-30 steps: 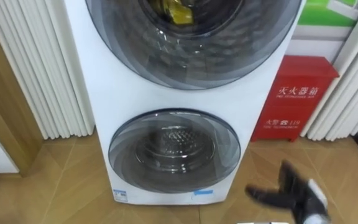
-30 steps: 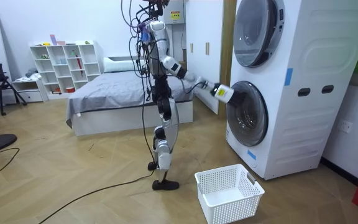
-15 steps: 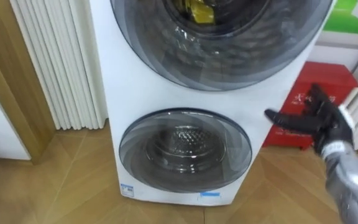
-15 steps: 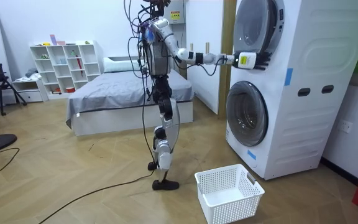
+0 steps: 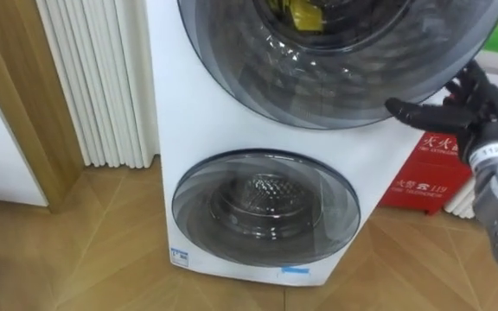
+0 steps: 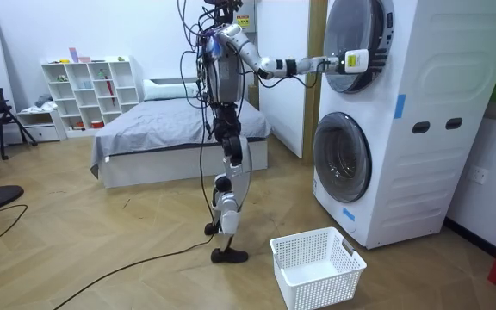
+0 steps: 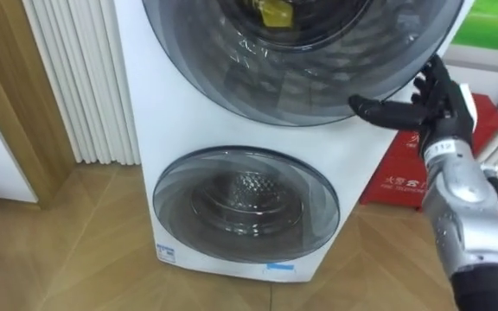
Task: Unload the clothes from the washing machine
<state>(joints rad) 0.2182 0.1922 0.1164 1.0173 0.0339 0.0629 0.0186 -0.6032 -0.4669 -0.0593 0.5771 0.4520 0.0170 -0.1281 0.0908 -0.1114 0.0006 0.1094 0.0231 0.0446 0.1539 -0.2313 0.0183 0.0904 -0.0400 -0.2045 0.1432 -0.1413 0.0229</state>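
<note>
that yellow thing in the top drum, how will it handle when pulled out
The yellow cloth looks crumpled, so it is probably floppy and should sag and drape from a grasp. It looks like a small piece, so likely light. Loose folds might catch at the upper door opening.

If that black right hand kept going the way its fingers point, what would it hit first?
Probably the right rim of the upper door: the open right hand stretches its fingers toward it. Whether they touch it is unclear.
</note>
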